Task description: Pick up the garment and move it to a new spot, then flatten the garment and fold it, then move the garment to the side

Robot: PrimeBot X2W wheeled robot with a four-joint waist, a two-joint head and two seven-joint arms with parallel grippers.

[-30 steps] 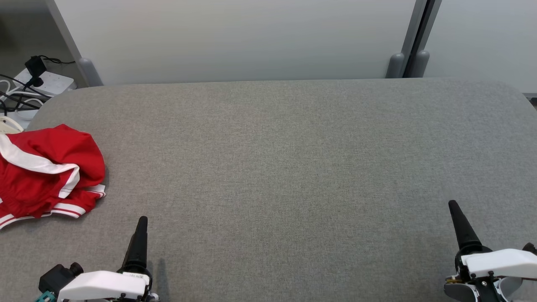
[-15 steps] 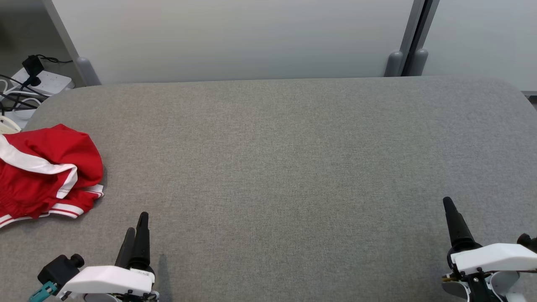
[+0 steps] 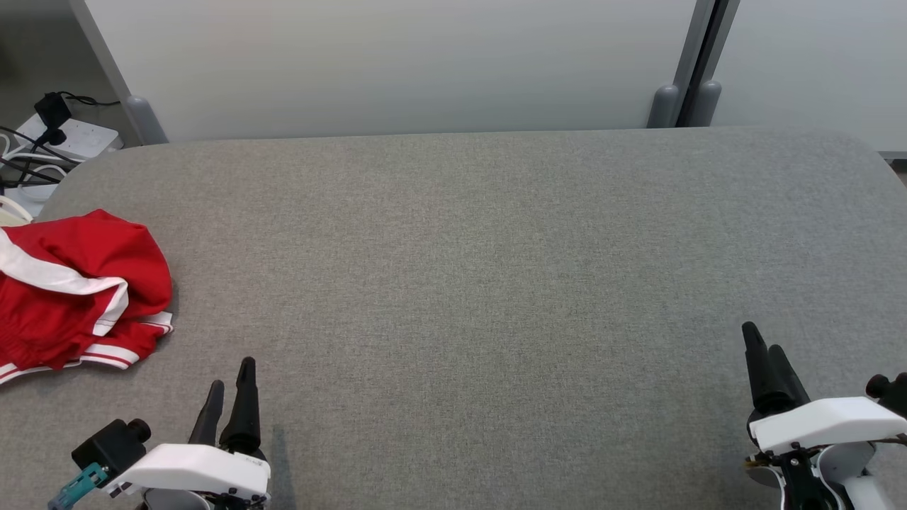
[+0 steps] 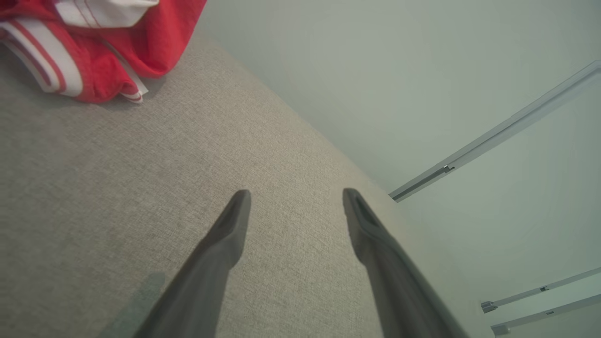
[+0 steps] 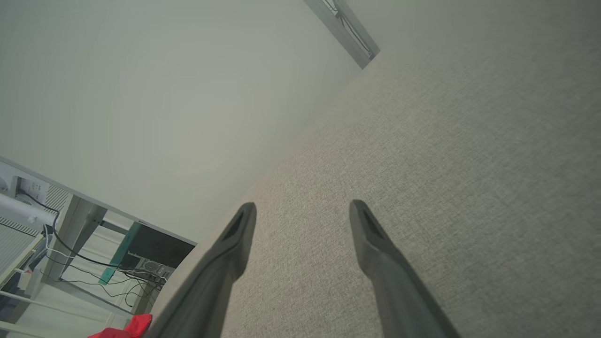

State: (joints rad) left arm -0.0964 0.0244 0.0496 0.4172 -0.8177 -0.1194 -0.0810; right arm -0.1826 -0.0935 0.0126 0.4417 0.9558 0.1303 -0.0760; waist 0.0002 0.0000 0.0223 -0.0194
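Jaws: your left gripper [image 3: 232, 374] and right gripper [image 3: 762, 338] spread, empty | garment [image 3: 78, 283] bunched at table [image 3: 496, 283] edge | risk: you pinch one layer, it slides off.

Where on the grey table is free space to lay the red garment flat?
Free: middle and right of the table, from the garment at the left edge to the right gripper, back to the wall. Crowded: the left edge, where the garment lies bunched.
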